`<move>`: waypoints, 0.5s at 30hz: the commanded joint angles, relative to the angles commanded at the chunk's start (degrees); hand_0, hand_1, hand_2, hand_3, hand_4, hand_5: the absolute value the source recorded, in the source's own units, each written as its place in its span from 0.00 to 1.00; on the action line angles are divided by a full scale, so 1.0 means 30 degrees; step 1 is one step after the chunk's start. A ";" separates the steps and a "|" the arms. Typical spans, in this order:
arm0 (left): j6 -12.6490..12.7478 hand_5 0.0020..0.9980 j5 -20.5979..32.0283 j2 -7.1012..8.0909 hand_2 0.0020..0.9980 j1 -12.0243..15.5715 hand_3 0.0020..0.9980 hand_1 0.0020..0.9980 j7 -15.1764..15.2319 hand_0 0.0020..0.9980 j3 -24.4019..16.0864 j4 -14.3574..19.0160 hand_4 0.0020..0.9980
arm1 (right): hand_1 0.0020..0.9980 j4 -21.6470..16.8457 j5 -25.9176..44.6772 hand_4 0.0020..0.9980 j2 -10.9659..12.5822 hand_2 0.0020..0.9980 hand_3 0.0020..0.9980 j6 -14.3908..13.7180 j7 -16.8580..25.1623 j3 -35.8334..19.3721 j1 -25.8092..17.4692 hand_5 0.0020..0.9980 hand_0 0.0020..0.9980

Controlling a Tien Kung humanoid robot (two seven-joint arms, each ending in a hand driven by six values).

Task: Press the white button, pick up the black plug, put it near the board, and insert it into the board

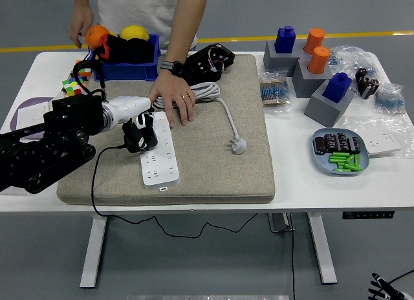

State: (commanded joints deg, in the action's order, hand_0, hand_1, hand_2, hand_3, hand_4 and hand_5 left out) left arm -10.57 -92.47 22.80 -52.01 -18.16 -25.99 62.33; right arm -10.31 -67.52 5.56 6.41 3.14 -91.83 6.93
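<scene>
A black plug sits in the grip of the robot's left hand, its dark fingers closed around it. The plug is pressed against the upper left part of a white power strip — the board — which lies lengthwise on a grey felt mat. Whether the prongs are already in a socket cannot be told; the hand hides them. A thin black cord trails from the plug down over the table's near edge.

A person at the far side rests one hand flat on the mat, fingertips touching the strip's top end, seemingly steadying it. Just beside that hand lies a coiled white cable ending in a white plug. Only the tip of the right arm is in view.

The likely risk is misalignment — if the prongs miss the slots, pushing down could slide or tilt the strip, or twist the plug in the fingers. The trailing cord could also drag it sideways.
</scene>
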 joint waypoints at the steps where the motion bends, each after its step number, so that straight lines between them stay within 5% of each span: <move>1: -0.0019 0.00 0.0043 0.0053 0.65 0.0040 0.49 0.69 -0.0023 0.46 -0.0153 0.0167 1.00 | 0.68 0.0000 -0.0007 0.74 0.0002 0.67 0.64 0.0000 0.0001 -0.0002 -0.0005 0.55 0.79; 6: 0.0015 0.00 0.0237 0.0346 0.67 0.0687 0.49 0.71 -0.0088 0.51 -0.1644 0.1360 1.00 | 0.68 0.0000 -0.0002 0.74 0.0003 0.67 0.64 0.0011 0.0026 0.0030 -0.0007 0.55 0.79; 9: 0.0497 0.00 0.0509 0.0551 0.67 0.1413 0.49 0.71 0.0231 0.51 -0.3032 0.2298 1.00 | 0.68 0.0000 -0.0001 0.74 -0.0025 0.67 0.64 0.0026 0.0029 0.0016 -0.0022 0.55 0.79; 10: 0.0747 0.00 0.0569 0.0595 0.58 0.1620 0.49 0.67 0.0362 0.44 -0.3393 0.2488 1.00 | 0.68 0.0000 -0.0008 0.74 -0.0028 0.67 0.64 0.0030 0.0022 0.0014 -0.0031 0.55 0.80; 15: 0.1842 0.00 0.0999 0.0699 0.58 0.2811 0.49 0.67 0.1084 0.44 -0.4994 0.2762 1.00 | 0.68 0.0000 -0.0027 0.74 -0.0044 0.67 0.64 0.0047 0.0014 -0.0036 -0.0066 0.55 0.80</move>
State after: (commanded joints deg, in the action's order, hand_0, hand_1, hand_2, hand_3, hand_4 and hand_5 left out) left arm -5.04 -89.47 24.89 -43.57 -14.91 -40.97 70.61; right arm -10.31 -67.60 5.43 6.55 3.19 -91.94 6.73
